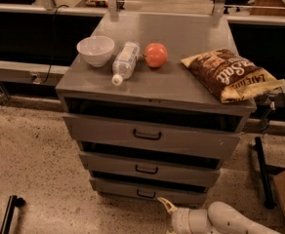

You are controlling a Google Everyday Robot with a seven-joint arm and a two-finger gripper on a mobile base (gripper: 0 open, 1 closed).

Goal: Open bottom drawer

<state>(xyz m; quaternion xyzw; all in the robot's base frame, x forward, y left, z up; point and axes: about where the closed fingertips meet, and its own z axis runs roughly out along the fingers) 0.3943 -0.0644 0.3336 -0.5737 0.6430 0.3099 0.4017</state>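
Note:
The bottom drawer [118, 187] is the lowest, slimmest grey front of the three-drawer cabinet. Its small black bar handle [146, 194] is at the centre of the front, and the drawer looks pushed in. My gripper [166, 219] is at the bottom edge of the view, just right of and below that handle, not touching it. It is open; the upper fingertip [163, 203] points up and left toward the drawer front, and the lower one is mostly cut off by the frame edge. My white arm [230, 221] reaches in from the lower right.
On the cabinet top [181, 87] are a white bowl [95, 50], a lying water bottle [124, 61], an orange-red fruit [155, 55] and a chip bag [230, 74]. The middle drawer [147, 168] and tall top drawer [147, 135] sit above. A black stand leg [262, 172] is at right on the speckled floor.

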